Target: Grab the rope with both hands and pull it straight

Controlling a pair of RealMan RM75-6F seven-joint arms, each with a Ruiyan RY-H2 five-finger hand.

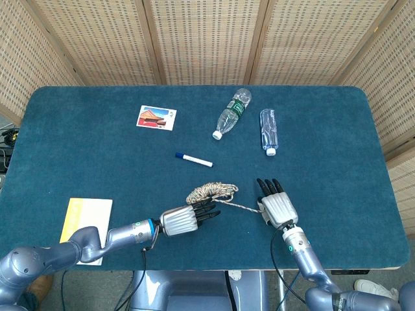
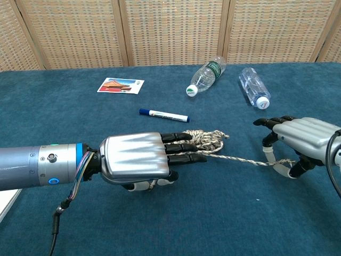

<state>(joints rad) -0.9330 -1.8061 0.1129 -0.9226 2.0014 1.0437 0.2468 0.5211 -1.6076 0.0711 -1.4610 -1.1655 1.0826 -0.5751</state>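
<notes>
The rope (image 1: 212,190) lies as a loose bundle (image 2: 205,140) in the middle of the blue table. One strand runs right from it to my right hand (image 1: 277,207). That hand (image 2: 303,137) rests near the front edge with its fingers curved down, and it pinches the strand's end against its thumb. My left hand (image 1: 183,220) is held level just in front of the bundle. Its dark fingers (image 2: 181,148) stretch out across the rope, while its thumb and forefinger bend down on either side of the rope's tail. A short rope tail shows under its palm.
A blue-capped marker (image 1: 194,159) lies just behind the rope. Two clear bottles (image 1: 233,111) (image 1: 269,130) lie at the back right and a postcard (image 1: 156,117) at the back left. A yellow booklet (image 1: 85,220) sits at the front left edge. A wicker screen stands behind.
</notes>
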